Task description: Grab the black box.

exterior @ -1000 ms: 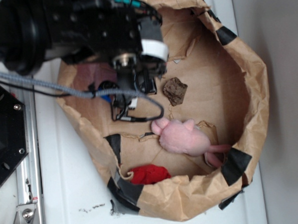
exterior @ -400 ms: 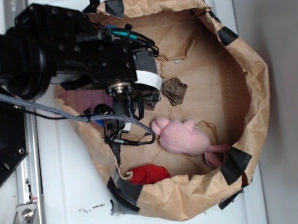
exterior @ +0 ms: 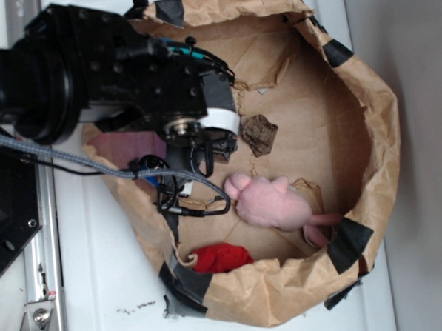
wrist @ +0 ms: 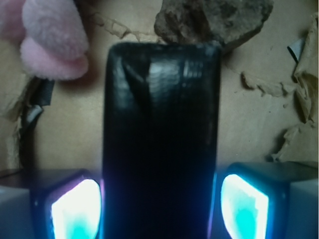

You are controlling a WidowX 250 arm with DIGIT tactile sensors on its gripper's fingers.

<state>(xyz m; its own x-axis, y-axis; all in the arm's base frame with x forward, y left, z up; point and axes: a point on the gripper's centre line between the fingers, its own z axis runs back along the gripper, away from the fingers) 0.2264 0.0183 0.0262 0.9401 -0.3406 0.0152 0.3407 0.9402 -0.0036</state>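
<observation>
A brown paper bag (exterior: 367,128), its rim rolled down and patched with black tape (exterior: 349,244), lies open on a white table (exterior: 101,290). Inside it sit a pink plush (exterior: 271,202), a brown lump (exterior: 259,134) and a red thing (exterior: 221,257) near the lower rim. The plush lies between the lump and the red thing, apart from both.

The arm reaches into the bag from the left, and the gripper (exterior: 214,145) hangs just left of the lump. In the wrist view the black box (wrist: 160,139) stands between the two glowing pads (wrist: 75,209) — its sides run right up against them, so the gripper (wrist: 160,204) looks closed on the box. The box's far edge sits just short of the lump (wrist: 212,20), and the plush (wrist: 50,37) shows at upper left. In the exterior view the box is hidden under the arm.
</observation>
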